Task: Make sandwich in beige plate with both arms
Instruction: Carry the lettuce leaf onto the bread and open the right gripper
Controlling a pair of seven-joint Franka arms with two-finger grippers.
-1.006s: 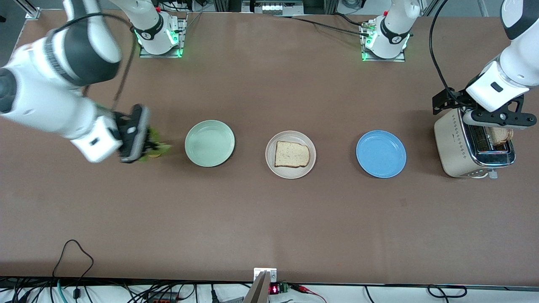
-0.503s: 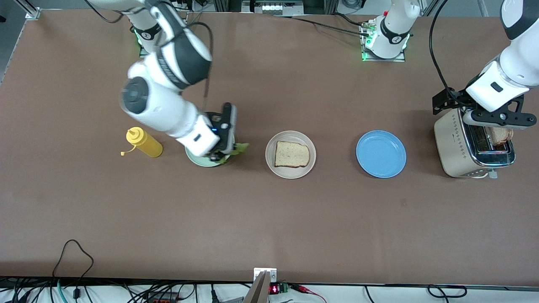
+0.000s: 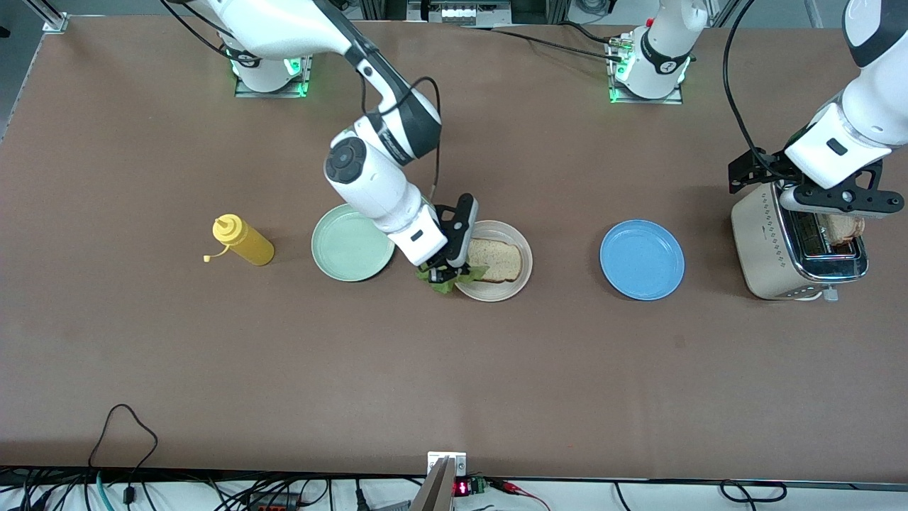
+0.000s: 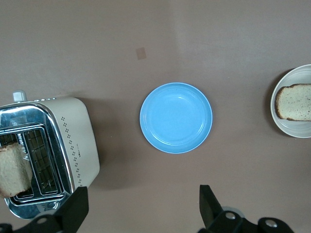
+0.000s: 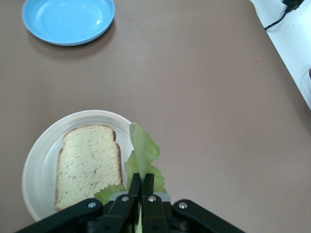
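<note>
Swinging in from beside the yellow squeeze bottle and across the mint-green plate, the right gripper now hangs over the rim of the beige plate, its fingers pinched together on a ruffled lettuce leaf. One square bread slice, speckled and dark-crusted, lies flat in that shallow round plate; the leaf hangs over the plate's edge toward the right arm's end, its edge already over a corner of the bread. Lettuce is thin, limp and light, so it will likely droop and drag; a pinch at its stem end, as here, seems safest. The left gripper waits with jaws apart over the metal-topped toaster, where a second bread slice stands in a slot; bread is soft and should be gripped lightly by its crust. A glossy blue plate sits between
</note>
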